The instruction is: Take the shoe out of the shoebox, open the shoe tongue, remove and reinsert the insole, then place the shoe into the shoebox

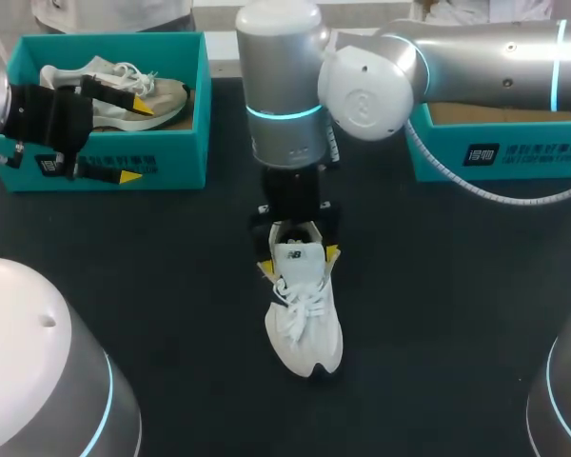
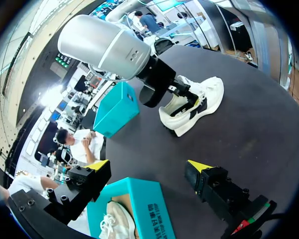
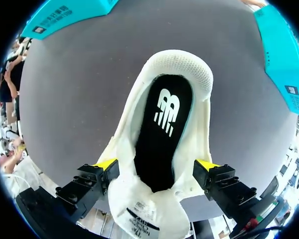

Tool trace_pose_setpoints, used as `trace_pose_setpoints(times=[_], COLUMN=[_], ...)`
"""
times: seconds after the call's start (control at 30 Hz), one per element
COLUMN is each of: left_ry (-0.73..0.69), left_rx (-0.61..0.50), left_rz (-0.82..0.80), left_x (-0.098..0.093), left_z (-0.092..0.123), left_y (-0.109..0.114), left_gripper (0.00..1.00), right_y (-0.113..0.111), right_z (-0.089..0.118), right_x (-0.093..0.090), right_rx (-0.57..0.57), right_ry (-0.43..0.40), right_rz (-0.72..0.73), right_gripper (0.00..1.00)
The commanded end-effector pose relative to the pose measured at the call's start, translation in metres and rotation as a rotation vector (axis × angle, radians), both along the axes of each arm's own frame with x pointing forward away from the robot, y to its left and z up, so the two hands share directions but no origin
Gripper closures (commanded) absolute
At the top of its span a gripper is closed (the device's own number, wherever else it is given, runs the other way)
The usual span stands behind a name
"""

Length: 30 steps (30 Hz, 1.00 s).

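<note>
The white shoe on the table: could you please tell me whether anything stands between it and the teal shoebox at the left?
Nothing lies on the table between the white shoe and that shoebox. However, the left gripper hangs open astride its front wall, and another shoe already lies inside.

1. We are seeing a dark table (image 1: 438, 324) spreading underneath.
2. We are noticing a second teal box (image 1: 514, 152) sitting at its far right, brown inside showing.
3. We are spotting a spare shoe (image 1: 164, 93) lying inside the far-left open box (image 1: 176, 152).
</note>
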State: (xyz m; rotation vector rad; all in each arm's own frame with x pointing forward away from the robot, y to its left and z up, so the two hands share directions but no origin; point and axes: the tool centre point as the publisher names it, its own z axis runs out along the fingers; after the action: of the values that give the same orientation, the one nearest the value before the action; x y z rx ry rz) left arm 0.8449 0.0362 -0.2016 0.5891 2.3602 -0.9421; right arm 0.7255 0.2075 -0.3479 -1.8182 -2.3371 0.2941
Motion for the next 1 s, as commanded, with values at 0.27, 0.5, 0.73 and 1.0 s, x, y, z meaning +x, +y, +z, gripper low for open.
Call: trace_pose_setpoints(times=[0.27,0.5,0.73,1.0], left_ry=[0.0,0.0,0.0,0.0], left_rx=[0.003,0.003,0.003,0.003], left_rz=[0.001,0.001,0.001,0.001], left_x=[-0.001,-0.001,-0.001,-0.001], left_z=[0.0,0.0,0.0,0.0], left_y=[0.0,0.0,0.0,0.0], left_gripper=[0.0,0.0,0.0,0.0], right_y=[-0.011,-0.017,-0.019,-0.017], right_z=[0.021,0.033,0.039,0.048], right_x=[-0.01,-0.031,-0.05,-0.063], right_rx=[-0.051,-0.061,-0.071,-0.078], right_ry=[-0.016,-0.021,-0.016,0.0], right_rz=[-0.032,-0.079,-0.122,-0.146], right_gripper=[0.0,0.0,0.0,0.0])
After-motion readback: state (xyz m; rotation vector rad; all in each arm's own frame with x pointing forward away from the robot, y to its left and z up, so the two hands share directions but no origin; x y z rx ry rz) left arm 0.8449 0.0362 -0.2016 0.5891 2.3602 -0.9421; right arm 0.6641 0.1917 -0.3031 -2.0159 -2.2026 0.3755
